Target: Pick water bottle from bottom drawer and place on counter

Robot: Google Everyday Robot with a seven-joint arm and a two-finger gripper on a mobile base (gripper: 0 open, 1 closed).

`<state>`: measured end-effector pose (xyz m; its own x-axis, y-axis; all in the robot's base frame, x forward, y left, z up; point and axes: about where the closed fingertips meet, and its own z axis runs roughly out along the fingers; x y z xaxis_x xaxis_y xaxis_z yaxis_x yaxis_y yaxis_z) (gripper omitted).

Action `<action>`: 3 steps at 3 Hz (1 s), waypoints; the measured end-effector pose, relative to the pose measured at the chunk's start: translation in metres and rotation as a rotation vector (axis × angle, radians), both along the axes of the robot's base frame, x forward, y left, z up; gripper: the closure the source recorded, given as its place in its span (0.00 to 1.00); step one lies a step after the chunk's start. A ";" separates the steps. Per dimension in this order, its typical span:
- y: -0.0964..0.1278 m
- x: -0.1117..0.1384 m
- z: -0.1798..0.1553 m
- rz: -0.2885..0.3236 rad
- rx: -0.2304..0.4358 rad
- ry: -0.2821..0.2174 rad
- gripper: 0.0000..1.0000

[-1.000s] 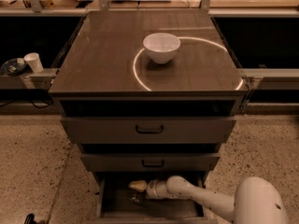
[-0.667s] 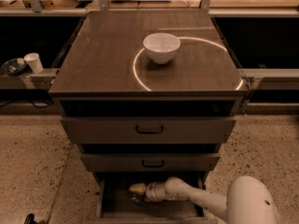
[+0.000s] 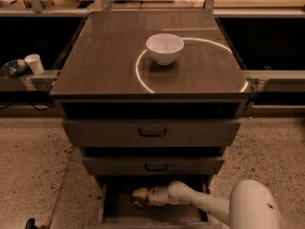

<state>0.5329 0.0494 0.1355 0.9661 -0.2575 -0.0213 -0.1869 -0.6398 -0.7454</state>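
Note:
The bottom drawer [image 3: 108,205] is pulled open, a shallow tray with a dark inside. My white arm reaches into it from the lower right. The gripper [image 3: 140,193] is at the drawer's left middle, low over the floor of the tray. A small clear glinting shape [image 3: 138,203] lies right under the gripper's tip; it looks like the water bottle, mostly hidden by the gripper. The counter [image 3: 105,56] is the glossy dark brown top of the cabinet, with a bright curved reflection.
A white bowl [image 3: 164,48] stands on the counter near its middle. Two wider drawers with black handles [image 3: 152,132] are shut above the open one. A white paper cup [image 3: 34,63] stands on a ledge at the left. The floor is speckled.
The arm's elbow has shifted a little to the left. The gripper stays at nearly the same spot in the bottom drawer.

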 end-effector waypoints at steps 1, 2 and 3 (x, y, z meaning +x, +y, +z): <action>0.000 0.000 -0.002 0.000 -0.001 0.006 0.38; 0.001 0.000 -0.004 -0.001 -0.002 0.011 0.54; 0.000 0.001 -0.008 -0.006 -0.001 0.023 0.62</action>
